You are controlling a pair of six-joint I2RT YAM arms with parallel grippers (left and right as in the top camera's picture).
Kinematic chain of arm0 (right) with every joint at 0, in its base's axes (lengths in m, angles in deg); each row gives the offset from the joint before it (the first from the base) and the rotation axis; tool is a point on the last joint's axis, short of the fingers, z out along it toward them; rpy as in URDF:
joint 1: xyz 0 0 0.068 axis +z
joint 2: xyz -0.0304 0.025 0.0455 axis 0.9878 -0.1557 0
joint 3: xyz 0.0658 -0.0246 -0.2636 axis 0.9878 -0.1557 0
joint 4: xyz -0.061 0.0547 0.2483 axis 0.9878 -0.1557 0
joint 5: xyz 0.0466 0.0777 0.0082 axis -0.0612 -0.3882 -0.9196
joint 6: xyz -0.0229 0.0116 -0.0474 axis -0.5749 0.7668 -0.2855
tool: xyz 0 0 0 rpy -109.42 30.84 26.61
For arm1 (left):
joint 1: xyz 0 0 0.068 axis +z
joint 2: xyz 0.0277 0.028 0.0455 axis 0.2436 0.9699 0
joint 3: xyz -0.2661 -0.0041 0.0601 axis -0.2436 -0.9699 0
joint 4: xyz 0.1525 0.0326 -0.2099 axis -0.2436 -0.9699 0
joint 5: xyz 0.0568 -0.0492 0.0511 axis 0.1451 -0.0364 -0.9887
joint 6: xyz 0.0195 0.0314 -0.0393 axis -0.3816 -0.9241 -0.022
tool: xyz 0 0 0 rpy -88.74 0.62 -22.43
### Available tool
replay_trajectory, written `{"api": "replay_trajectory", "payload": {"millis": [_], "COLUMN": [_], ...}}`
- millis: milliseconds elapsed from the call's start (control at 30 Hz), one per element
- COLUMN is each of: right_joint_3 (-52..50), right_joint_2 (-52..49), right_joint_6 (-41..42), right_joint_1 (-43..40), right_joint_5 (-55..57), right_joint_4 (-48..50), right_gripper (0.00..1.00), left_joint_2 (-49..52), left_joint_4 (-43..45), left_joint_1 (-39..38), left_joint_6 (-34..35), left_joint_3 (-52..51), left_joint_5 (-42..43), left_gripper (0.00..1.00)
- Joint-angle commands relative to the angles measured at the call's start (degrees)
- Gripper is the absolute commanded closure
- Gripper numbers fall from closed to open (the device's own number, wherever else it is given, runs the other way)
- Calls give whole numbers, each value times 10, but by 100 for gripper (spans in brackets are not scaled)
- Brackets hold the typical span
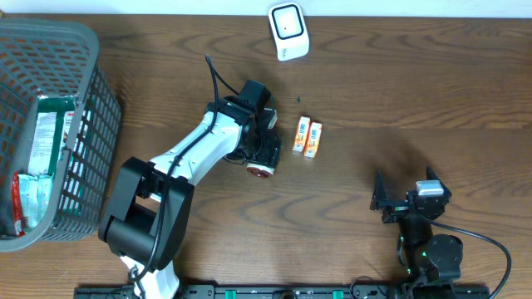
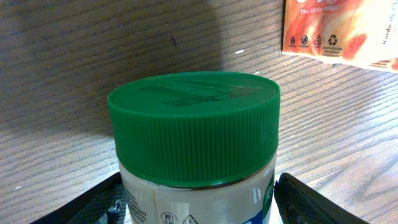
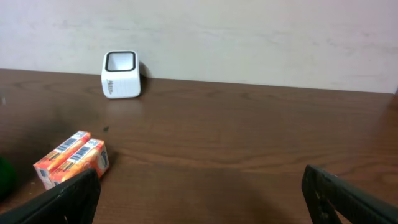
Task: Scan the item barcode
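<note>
okay, my left pincer (image 2: 200, 180) straddles the green-lidded jar (image 2: 196, 124) at mid-counter (image 1: 399, 91) near the orange cartons (image 1: 307, 137), grip i cannot tell, right pincer (image 3: 199, 186) spread; a loose hold could drop it short of the scanner (image 1: 288, 31).

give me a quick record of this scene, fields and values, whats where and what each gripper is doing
left gripper: part open around the jar, one finger on each side
jar: green ribbed lid, pale label
right gripper: open, empty, over the table near its front right
scanner: white, at the far edge, nothing at it
orange boxes: two, side by side, just right of the jar
basket: grey, at the left edge, packets inside
scan: not yet done, jar well apart from the scanner
</note>
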Motion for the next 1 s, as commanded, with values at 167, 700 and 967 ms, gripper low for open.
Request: {"api": "replay_trajectory", "payload": {"millis": [167, 700, 967], "right_joint_3": [0, 0, 0], "right_joint_2": [2, 2, 2], "right_joint_6": [-7, -7, -7], "right_joint_1": [4, 4, 4], "right_joint_5": [0, 0, 0], "right_joint_4": [-2, -2, -2], "right_gripper": [1, 1, 1], "left_joint_2": [-3, 7, 15], "left_joint_4": [1, 3, 9], "left_joint_1": [-3, -24, -24], "left_joint_6": [-10, -10, -10], "left_joint_3": [-10, -11, -11], "left_joint_5": [14, 9, 9], "left_gripper": [31, 21, 36]}}
